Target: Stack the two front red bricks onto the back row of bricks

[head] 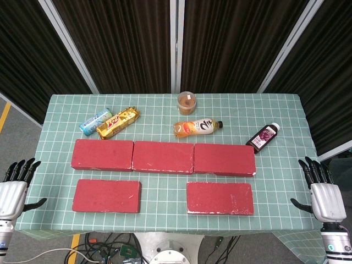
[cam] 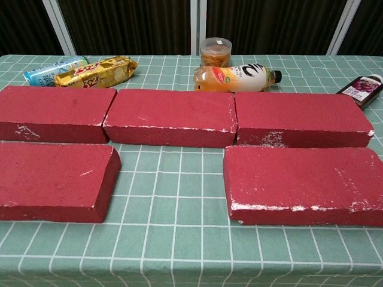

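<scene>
- The worktop [head: 165,104] carries a back row of bricks [head: 163,157], three end to end, across the centre.
- Two front red bricks sit nearer: front left brick [head: 106,195] at 7 o'clock, front right brick [head: 220,197] at 5 o'clock.
- Left robot hand [head: 14,190] and right robot hand [head: 323,192] hang off the edges, fingers spread, holding nothing.
- Best move, I'd say: grip a front brick by its long sides, lift level, set it square.
- Juice bottle [head: 198,127] shows a "2"; other labels unreadable.

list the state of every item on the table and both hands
front left brick: flat, unstacked
front right brick: flat, unstacked
back row of bricks: nothing on top
orange drink bottle: on its side
dark bottle: on its side
cup: upright
left hand: open
right hand: open
</scene>
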Controlling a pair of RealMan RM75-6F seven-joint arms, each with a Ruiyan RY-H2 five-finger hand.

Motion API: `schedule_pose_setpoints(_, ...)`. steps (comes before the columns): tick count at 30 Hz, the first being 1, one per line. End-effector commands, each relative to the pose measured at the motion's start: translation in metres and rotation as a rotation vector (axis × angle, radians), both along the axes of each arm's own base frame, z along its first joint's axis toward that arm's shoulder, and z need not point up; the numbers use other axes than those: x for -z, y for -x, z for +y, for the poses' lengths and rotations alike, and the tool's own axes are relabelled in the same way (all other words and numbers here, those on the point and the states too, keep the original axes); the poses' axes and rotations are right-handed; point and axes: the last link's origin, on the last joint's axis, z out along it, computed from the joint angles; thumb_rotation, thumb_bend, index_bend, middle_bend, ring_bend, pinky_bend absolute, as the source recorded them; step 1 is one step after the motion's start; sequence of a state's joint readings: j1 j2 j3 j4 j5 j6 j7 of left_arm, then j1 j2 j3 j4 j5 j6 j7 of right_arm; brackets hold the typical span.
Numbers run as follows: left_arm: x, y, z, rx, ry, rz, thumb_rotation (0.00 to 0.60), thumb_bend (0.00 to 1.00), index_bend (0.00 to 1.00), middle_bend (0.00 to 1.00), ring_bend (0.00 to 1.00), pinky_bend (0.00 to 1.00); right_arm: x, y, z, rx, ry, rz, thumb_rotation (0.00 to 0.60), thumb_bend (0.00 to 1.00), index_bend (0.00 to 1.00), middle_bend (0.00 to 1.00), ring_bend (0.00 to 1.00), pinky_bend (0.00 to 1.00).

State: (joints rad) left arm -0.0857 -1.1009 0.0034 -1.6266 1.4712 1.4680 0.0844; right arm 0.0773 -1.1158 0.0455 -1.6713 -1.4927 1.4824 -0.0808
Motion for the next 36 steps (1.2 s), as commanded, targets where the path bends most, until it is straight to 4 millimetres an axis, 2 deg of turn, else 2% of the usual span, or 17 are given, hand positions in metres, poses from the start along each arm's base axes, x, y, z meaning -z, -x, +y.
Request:
schedule_pose_setpoints(1,0.0,0.0,0.0,-0.001,0.001,-0.002,0.6,0.0,0.08,0.03,0.0,0.05,0.001,0.0,0.0,0.001,-0.001,-0.004,0.6,0.0,0.0,0.0,0.0,0.0)
schedule_pose_setpoints(19,0.002,-0.004,0.003,-0.006,0.019,0.003,0.6,0.0,0.07,0.03,0.0,0.05,0.002,0.006,-0.001,0.022,-0.016,-0.02,0.6,0.0,0.0,0.0,0.0,0.0)
schedule_pose_setpoints(36,0.003,-0.016,0.005,0.001,0.058,-0.027,0.6,0.0,0.07,0.03,0.0,0.05,-0.004,-0.001,-0.002,0.006,-0.005,-0.041,0.6,0.0,0.0,0.0,0.0,0.0)
